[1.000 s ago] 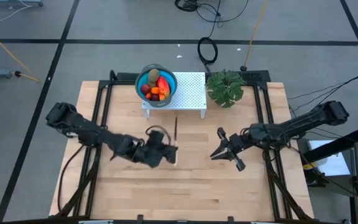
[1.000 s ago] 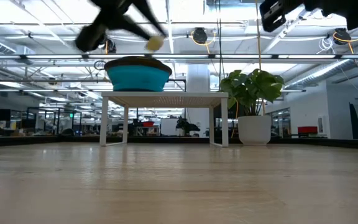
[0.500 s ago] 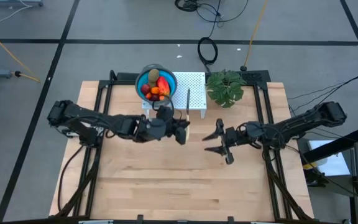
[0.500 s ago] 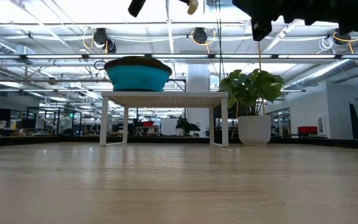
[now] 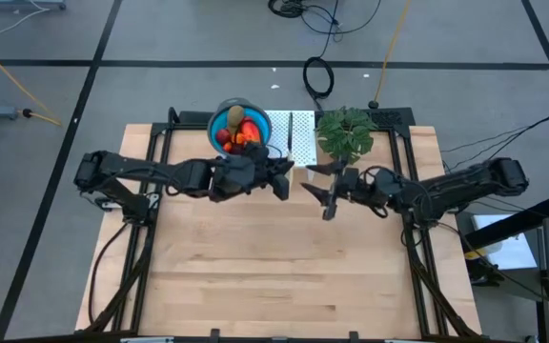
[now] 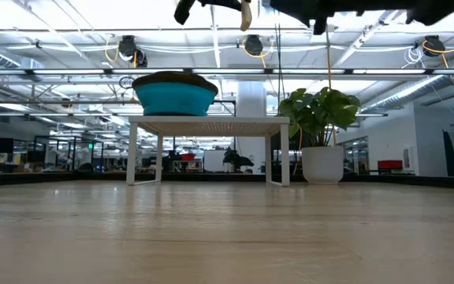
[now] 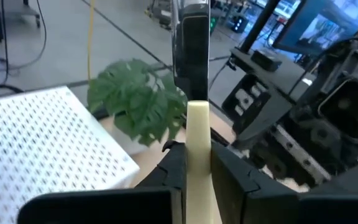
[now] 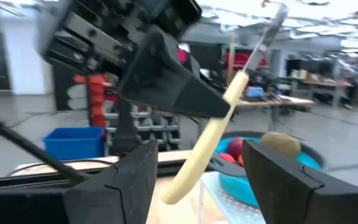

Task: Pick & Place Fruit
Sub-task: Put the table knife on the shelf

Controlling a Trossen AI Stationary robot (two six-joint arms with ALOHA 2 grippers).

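We see the left gripper (image 5: 282,178) raised above the wooden counter (image 5: 284,276), just in front of the white perforated stand (image 5: 298,143). Its fingers (image 7: 229,171) are clamped on the cream-yellow handle of a knife (image 5: 290,145), whose dark blade points away over the stand toward its back edge, left of the leafy plant (image 5: 347,131). In the left wrist view we find the handle squeezed between the two dark fingers, the blade rising straight ahead of them.

The right gripper (image 5: 324,189) hangs close by, facing the left one, with its fingers (image 8: 284,183) spread wide and nothing between them. In the right wrist view we see the knife's handle in the gap ahead of those fingers, but we cannot tell whether it touches either of them.

The fruit (image 5: 237,136) sits piled in the blue bowl (image 5: 258,122) at the left end of the stand: red, orange and olive-brown pieces, partly hidden by the left arm. In the right wrist view we make out a dark red ball and an olive-brown oval at the bowl's rim. In the low view both grippers are well above the counter, at the upper edge.
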